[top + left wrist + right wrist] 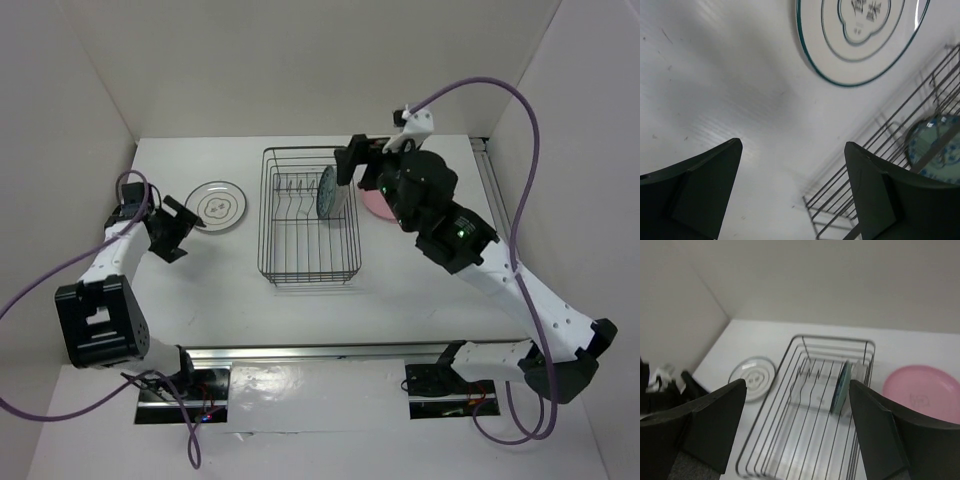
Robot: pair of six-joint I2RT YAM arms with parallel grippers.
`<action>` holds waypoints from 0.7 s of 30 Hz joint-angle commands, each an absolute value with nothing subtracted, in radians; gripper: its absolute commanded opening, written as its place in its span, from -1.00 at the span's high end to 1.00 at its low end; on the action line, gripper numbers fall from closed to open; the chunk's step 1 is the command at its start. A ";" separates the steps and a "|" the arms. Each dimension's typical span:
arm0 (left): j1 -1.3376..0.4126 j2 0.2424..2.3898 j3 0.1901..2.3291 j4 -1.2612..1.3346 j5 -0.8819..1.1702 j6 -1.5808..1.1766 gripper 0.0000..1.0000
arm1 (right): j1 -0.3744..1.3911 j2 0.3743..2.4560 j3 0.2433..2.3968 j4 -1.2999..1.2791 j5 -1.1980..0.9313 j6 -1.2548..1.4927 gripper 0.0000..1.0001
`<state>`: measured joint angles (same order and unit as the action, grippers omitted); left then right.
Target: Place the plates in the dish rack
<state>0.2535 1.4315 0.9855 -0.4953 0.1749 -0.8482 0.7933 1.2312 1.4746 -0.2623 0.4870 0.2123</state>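
Roughly half the job looks done, judging by how things lie; inside the dish rack [310, 215], towards its far end, the blue-green plate [327, 192] stands upright on edge among the tines; just beside it, on the rack's right-arm side, sits a pale, clear-looking piece [858, 371] that is probably the glass plate, though it is too faint to be sure; the white ringed plate [217, 206] lies flat on the table outside the rack on its left-arm side; the pink plate [922, 392] lies flat just outside the rack on the opposite side; both are left to load; the left gripper [792, 145] hovers near the white plate, on the side away from the rack, jaws apart and empty; the right gripper [797, 384] hangs above the rack's far end, jaws wide apart, holding nothing.
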 commanded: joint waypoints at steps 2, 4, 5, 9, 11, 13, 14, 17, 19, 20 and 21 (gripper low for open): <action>0.262 1.534 1.019 -0.365 0.123 -0.988 -0.91 | 0.848 1.203 1.310 -0.272 0.373 0.273 -0.81; 0.262 1.545 0.985 -0.292 0.123 -1.018 -0.89 | 0.848 1.167 1.301 -0.290 0.399 0.273 -0.81; 0.262 1.564 0.965 -0.238 0.123 -1.037 -0.87 | 0.848 1.158 1.301 -0.301 0.408 0.273 -0.81; 0.272 1.629 0.930 -0.137 0.158 -1.066 -0.78 | 0.848 1.132 1.301 -0.325 0.408 0.273 -0.81; 0.272 1.681 0.930 -0.097 0.176 -1.078 -0.76 | 0.848 1.120 1.301 -0.325 0.408 0.273 -0.81; 0.272 1.719 0.939 -0.045 0.176 -1.089 -0.73 | 0.848 1.120 1.301 -0.345 0.379 0.273 -0.81; 0.272 1.735 0.939 -0.044 0.176 -1.089 -0.73 | 0.848 1.120 1.310 -0.345 0.379 0.273 -0.81; 0.272 1.785 0.965 -0.028 0.176 -1.101 -0.73 | 0.857 1.111 1.319 -0.370 0.379 0.273 -0.81; 0.272 1.804 0.965 -0.017 0.176 -1.111 -0.73 | 0.857 1.100 1.319 -0.370 0.390 0.264 -0.81; 0.272 1.824 0.976 -0.006 0.176 -1.111 -0.67 | 0.857 1.089 1.319 -0.370 0.390 0.264 -0.81; 0.272 1.833 0.988 -0.015 0.176 -1.111 -0.64 | 0.857 1.089 1.319 -0.379 0.390 0.264 -0.81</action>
<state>0.2661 1.7737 0.9707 -0.0273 0.1947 -1.1076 0.8486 1.1252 1.2842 -0.3569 0.3893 0.2684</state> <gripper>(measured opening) 0.832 0.902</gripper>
